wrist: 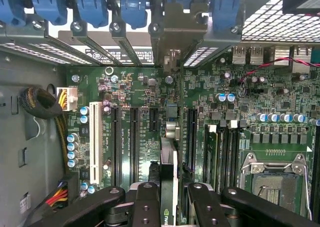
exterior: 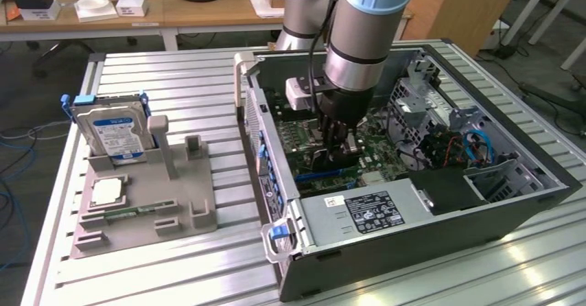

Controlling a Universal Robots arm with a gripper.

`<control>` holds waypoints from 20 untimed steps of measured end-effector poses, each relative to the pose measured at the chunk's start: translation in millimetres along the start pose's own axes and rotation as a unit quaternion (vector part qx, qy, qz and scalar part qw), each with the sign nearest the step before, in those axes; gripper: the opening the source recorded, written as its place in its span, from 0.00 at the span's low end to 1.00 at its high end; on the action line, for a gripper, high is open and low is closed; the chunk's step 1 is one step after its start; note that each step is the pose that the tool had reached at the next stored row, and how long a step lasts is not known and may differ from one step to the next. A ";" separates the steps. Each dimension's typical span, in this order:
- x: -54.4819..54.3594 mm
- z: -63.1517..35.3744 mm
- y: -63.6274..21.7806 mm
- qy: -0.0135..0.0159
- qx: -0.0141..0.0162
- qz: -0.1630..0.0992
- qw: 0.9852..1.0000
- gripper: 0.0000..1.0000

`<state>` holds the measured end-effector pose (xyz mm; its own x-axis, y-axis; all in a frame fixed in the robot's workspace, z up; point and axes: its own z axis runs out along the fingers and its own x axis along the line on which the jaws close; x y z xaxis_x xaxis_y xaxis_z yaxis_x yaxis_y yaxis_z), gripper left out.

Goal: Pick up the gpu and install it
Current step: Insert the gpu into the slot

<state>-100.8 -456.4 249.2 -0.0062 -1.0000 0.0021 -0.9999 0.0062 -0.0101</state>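
- One arm, one card: in the exterior view the black two-fingered gripper (exterior: 335, 151) hangs low inside the open black steel computer case (exterior: 512, 206), its fingertips just above the green motherboard (exterior: 307, 158).
- Between those fingers sits a dark slab — by my reading the gpu (exterior: 328, 160), a thin flat dark circuit card, stood on edge over the board's slots and near the black-labelled grey power supply box (exterior: 361, 210).
- Outside the case, on the exterior view's left, the grey plastic parts holder (exterior: 137, 203) rests on the ribbed aluminium table (exterior: 183, 79). It carries the silver blue-labelled hard drive (exterior: 112, 133) upright and the small square silver CPU chip (exterior: 107, 191) flat.
- In the wrist view the gripper (wrist: 169, 197) is closed partway on the gpu (wrist: 168, 182), one black finger (wrist: 145, 202) on each face of the card; the edge seen between them is thin, with a green-and-white label.
- Ahead of the card lie the long black expansion slots (wrist: 134, 142) of the motherboard (wrist: 125, 94); the card stands in line with the gap between two of them, below the silvery slot brackets at the case's rear wall. Whether its lower edge has entered a slot I cannot tell.
- Handling, as a judgement: light, stiff and rigid but fragile — flat faces give a fair pinch, while the contact edge and small parts should bear no sideways force.
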 end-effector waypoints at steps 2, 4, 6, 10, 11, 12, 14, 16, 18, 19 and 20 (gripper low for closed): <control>-0.1 0.1 -0.6 0.000 0.000 0.000 1.000 0.26; -0.1 0.1 -2.1 0.000 0.000 0.000 1.000 0.26; 0.0 0.0 -2.7 0.000 0.000 0.000 1.000 0.26; -0.1 0.0 -2.9 0.000 0.000 0.000 1.000 0.26; -0.3 0.1 -3.0 0.000 0.000 0.000 1.000 0.26; -0.5 0.5 -3.1 0.000 0.000 0.000 1.000 0.26; -0.6 1.7 -3.0 0.000 0.000 0.000 1.000 0.26; -0.6 2.1 -2.9 0.000 0.000 0.000 1.000 0.26; -0.7 3.1 -2.9 -0.001 0.000 0.000 1.000 0.26; -0.7 3.6 -2.9 -0.001 0.000 0.000 1.000 0.26; -0.7 3.7 -2.9 -0.001 0.000 0.000 1.000 0.26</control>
<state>-97.9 -455.8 245.5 -0.0063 -1.0000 0.0005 -0.9999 0.0063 -0.0100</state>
